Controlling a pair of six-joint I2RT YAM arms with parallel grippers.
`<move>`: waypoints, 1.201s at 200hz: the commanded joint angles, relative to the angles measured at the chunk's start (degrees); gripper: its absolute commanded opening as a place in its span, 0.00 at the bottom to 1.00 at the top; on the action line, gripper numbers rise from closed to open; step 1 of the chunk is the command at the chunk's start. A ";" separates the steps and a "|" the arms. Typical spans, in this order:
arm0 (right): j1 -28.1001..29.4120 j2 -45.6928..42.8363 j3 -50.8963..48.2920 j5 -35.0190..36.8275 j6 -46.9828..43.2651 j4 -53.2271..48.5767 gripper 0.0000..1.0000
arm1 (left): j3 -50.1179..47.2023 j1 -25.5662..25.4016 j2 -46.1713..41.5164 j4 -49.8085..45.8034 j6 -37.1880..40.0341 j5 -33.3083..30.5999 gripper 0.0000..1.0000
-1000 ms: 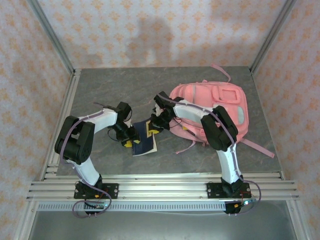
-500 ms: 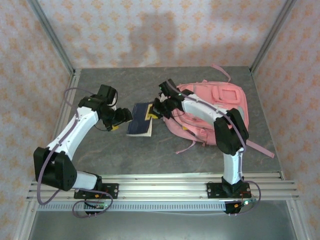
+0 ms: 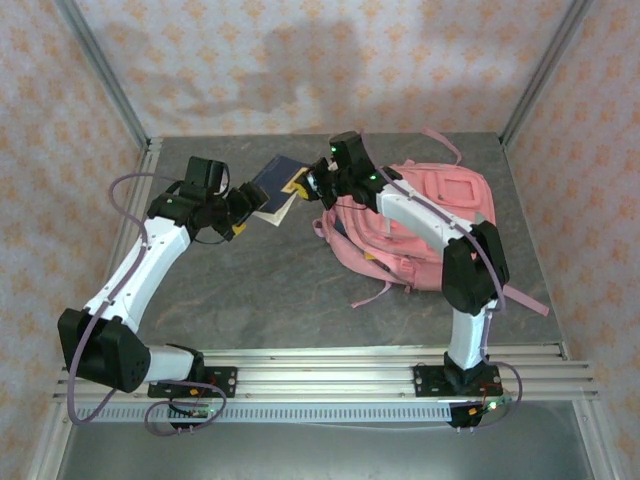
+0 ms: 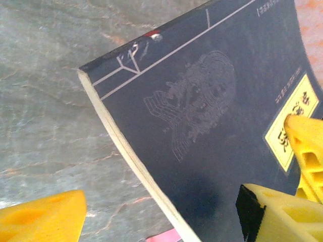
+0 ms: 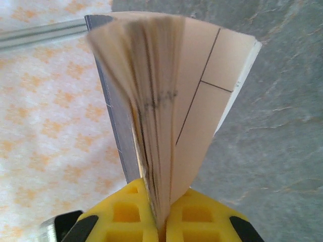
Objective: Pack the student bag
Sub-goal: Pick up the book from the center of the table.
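Gripping the book (image 5: 166, 101) by one short edge, my right gripper (image 5: 156, 222) has its jaws clamped tight on the pages, which fan out above my fingers. The book hangs clear of the table (image 3: 260, 290), near the middle of the far edge. Its long axis runs leftward and tilts away from my right gripper toward my left one.

My left gripper (image 3: 240, 210) sits at the book's other end with its jaws wide apart. The dark cover lies across the gap between them, and I judge that this gripper grips nothing.

The bag (image 3: 440, 215) lies flat on the right half of the table, toward the far right corner, pockets up and straps trailing toward the near right edge. From my right gripper it lies to the right and a little nearer, with its left edge just beside the book. My right arm stretches across the bag, so that arm is much the closer one, and the left stands well apart from it.

I judge the next move turns on swinging the book rightward over the bag. I cannot tell from here where the bag's mouth is.
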 commanded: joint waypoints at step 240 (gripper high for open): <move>-3.64 -11.95 2.67 25.00 -28.75 -37.07 0.52 | 9.47 -5.91 -1.13 -0.22 4.58 -9.52 0.00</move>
